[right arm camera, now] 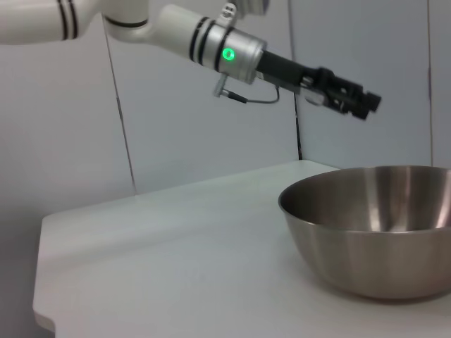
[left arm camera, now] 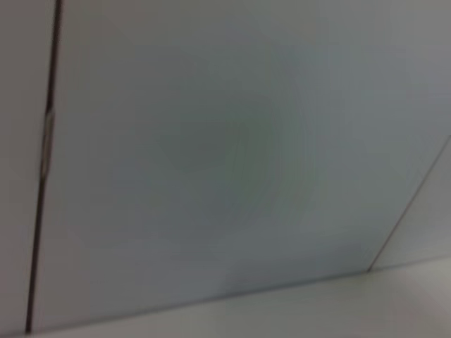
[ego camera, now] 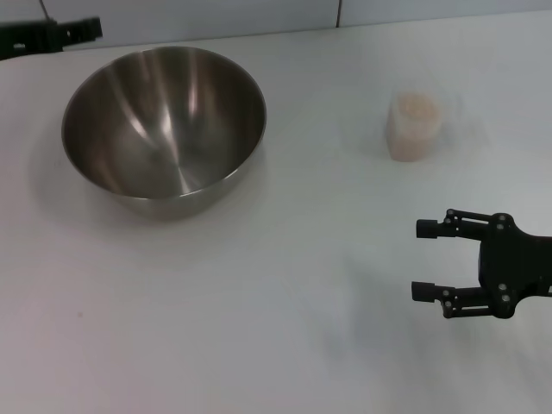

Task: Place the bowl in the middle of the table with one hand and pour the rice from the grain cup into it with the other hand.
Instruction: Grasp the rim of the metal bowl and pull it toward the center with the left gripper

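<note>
The steel bowl stands upright and empty on the white table, at the far left. It also shows in the right wrist view. The clear grain cup stands at the far right, filled with pinkish-beige rice. My right gripper is open and empty, hovering over the table nearer than the cup and apart from it. My left gripper is raised beyond the bowl's far left rim, not touching it. It also shows above the bowl in the right wrist view.
A pale panelled wall runs behind the table's far edge. The table's edge and corner show in the right wrist view. Bare tabletop lies between the bowl and the cup.
</note>
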Available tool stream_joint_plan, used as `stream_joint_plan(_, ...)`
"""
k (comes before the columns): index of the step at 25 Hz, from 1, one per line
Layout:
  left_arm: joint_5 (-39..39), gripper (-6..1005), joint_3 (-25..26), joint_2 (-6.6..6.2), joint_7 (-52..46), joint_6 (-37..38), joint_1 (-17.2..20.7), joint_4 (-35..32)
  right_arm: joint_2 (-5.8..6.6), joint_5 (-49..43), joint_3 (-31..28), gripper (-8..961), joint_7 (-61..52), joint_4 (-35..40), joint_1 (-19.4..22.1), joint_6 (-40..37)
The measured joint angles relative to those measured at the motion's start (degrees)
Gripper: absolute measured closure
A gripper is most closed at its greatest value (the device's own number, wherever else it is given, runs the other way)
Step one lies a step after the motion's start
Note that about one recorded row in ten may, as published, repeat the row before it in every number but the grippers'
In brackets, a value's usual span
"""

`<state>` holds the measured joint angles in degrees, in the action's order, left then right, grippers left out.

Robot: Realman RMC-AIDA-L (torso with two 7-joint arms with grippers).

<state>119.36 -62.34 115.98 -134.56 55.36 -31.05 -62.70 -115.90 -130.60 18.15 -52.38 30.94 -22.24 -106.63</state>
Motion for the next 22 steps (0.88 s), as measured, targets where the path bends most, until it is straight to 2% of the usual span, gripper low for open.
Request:
stream_joint_plan(3, 6.7, 233, 5.1, 0.13, -0.7, 2.4, -5.0, 6.6, -0.03, 0.0, 0.0, 135, 0.0, 0.0, -0.1, 0.0)
stream_joint_plan(5, 8.2, 233, 5.8, 0.22, -0.5, 2.6, -5.9, 7.9, -0.03, 0.0, 0.0, 135, 0.0, 0.0, -0.1, -0.1)
stream_joint_plan(14, 10.2, 234, 6.3, 0.02, 1.2, 0.6, -7.1, 13.4, -0.11, 0.0, 0.1, 135, 0.0, 0.0, 0.0, 0.2)
stream_joint_plan(17, 10.2, 234, 6.3, 0.02, 1.2, 0.6, -7.1, 13.4, -0.20, 0.0, 0.2, 135, 0.0, 0.0, 0.0, 0.3)
stream_joint_plan(19, 10.3, 234, 6.2, -0.24, 2.8, -1.0, -8.3, 18.2, -0.25, 0.0, 0.3, 135, 0.0, 0.0, 0.0, 0.3)
stream_joint_plan(22, 10.3, 234, 5.8, -0.25, 2.9, -1.3, -8.5, 19.6, -0.28, 0.0, 0.3, 134, 0.0, 0.0, -0.1, 0.3)
